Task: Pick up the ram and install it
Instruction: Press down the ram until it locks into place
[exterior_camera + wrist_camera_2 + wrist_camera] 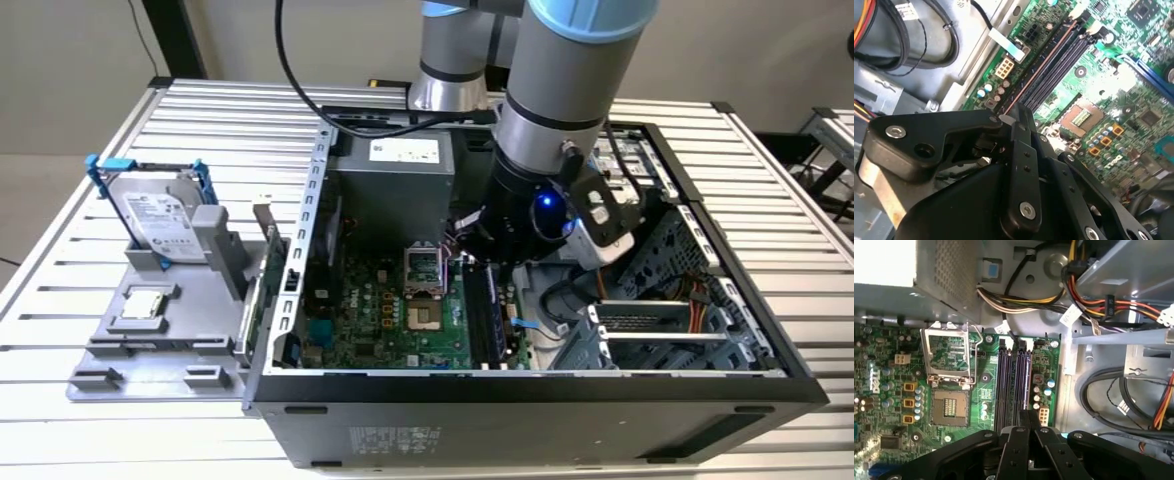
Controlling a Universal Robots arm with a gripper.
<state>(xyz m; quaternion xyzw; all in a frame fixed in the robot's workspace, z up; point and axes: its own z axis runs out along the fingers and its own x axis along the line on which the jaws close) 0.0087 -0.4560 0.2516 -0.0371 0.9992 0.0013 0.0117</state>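
My gripper (1013, 116) is down inside the open computer case (534, 405), over the memory slots (1014, 385) of the green motherboard (380, 315). My fingers (1019, 440) are drawn almost together, pinched on the thin top edge of the memory stick (489, 315). The stick stands on edge in the slot nearest the drive bays. On the exterior view's left sits the grey holder (147, 365), with the hard drive (160, 220) upright in it.

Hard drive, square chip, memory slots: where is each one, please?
hard drive (167, 222), exterior view, its labelled face.
square chip (144, 304), exterior view, its silver top.
memory slots (1023, 382), first wrist view, one dark slot's middle.
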